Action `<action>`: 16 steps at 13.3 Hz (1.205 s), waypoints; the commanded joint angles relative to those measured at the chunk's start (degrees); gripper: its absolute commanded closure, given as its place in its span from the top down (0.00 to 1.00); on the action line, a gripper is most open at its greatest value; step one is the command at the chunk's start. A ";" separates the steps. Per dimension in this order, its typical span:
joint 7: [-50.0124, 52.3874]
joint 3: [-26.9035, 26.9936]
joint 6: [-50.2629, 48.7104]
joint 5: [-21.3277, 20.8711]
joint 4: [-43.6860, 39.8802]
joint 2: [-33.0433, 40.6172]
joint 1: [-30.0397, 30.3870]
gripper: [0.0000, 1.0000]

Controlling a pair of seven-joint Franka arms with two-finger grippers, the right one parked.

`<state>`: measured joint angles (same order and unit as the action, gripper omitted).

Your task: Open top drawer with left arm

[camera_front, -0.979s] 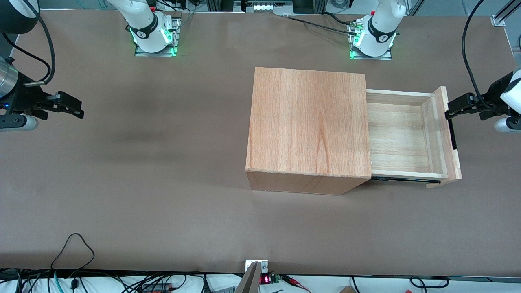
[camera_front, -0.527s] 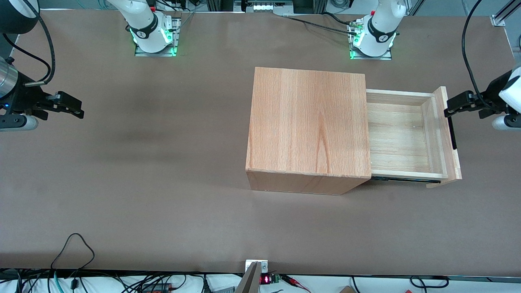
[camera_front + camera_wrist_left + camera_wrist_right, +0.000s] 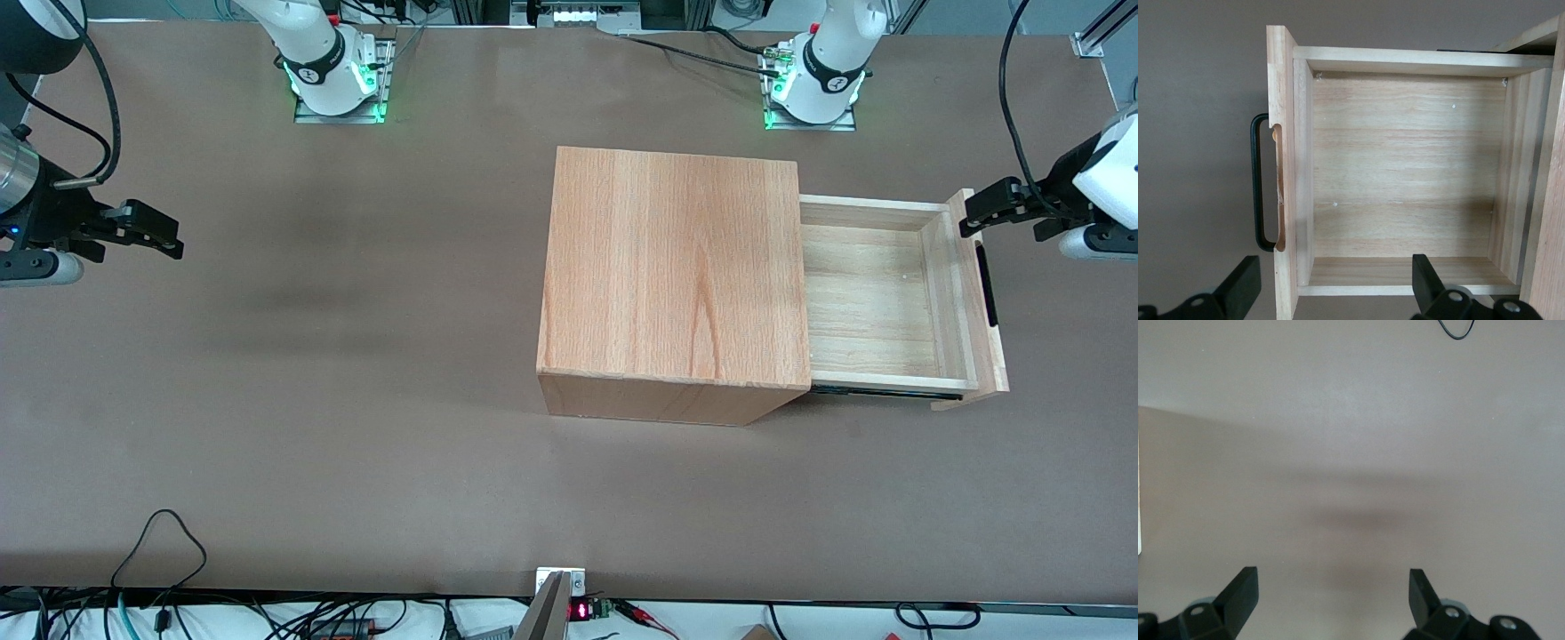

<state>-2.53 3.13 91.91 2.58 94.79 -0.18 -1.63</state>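
One drawer: top drawer [image 3: 889,298] sat pulled well out of cabinet [image 3: 676,276], toward the working arm's desk end. Left arm's gripper [image 3: 973,213] hung above the handle's [image 3: 985,284] end farther from the camera, jaws spread, gripping nothing. Handle ran along the front panel.

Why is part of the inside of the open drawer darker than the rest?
In the left wrist view, the drawer floor carries a soft shadow band near the open pincer, probably cast by the arm above. In the front view, the light is even, with only a faint shadow under the drawer front.
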 commanded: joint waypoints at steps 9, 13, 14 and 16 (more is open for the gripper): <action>0.06 -2.26 1.87 -3.02 4.17 3.78 0.40 1.00; -0.02 -2.52 1.87 -2.85 4.08 3.78 0.31 1.00; -0.02 -2.52 2.04 -2.76 4.17 3.78 0.49 1.00; -0.11 -4.61 2.13 -2.93 4.08 3.69 2.49 1.00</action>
<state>-2.54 1.02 93.16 1.14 97.66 2.20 -1.40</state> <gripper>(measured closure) 0.000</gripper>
